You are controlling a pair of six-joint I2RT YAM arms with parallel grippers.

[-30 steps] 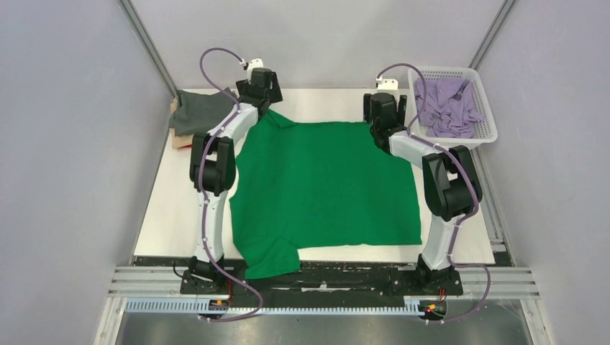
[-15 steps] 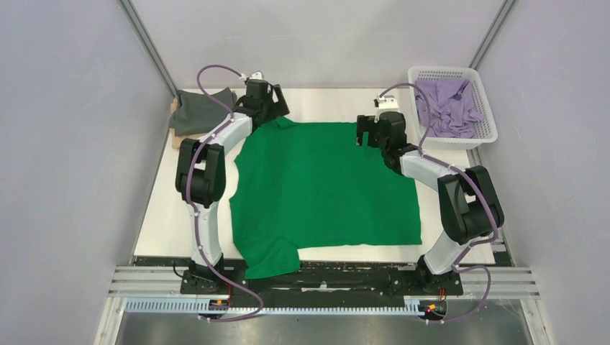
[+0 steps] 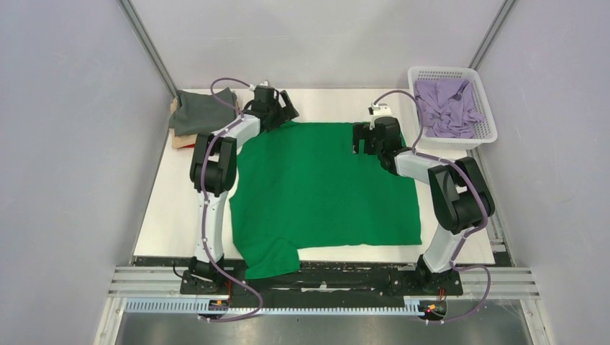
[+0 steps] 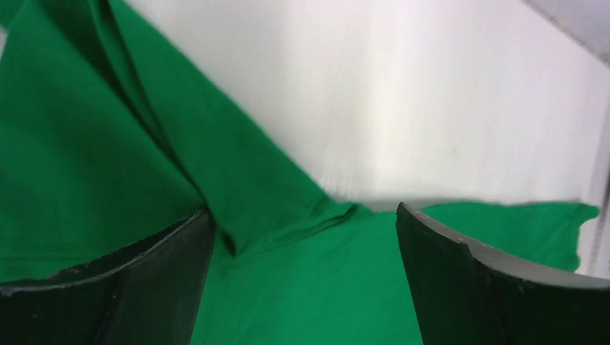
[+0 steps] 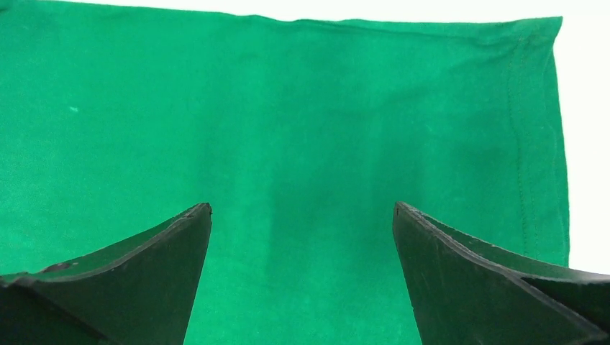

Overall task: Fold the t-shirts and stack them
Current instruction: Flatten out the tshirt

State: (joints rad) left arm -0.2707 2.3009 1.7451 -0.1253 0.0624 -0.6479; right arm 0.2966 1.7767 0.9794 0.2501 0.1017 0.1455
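The green shirt (image 3: 324, 187) was soft matt cloth with stitched hems. The table (image 3: 173, 215) was smooth white with a faint sheen. The basket (image 3: 467, 140) was white plastic mesh. The right fingers (image 5: 144, 287) were matt black.

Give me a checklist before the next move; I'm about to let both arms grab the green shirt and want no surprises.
1. Left claw open: ok.
2. Right claw open: ok.
3. Right claw above the bright green cloth t-shirt, near its far edge: ok.
4. Shirt flat under left claw: not ok, a raised fold lies there.
5. Claws touching cloth: cannot tell.
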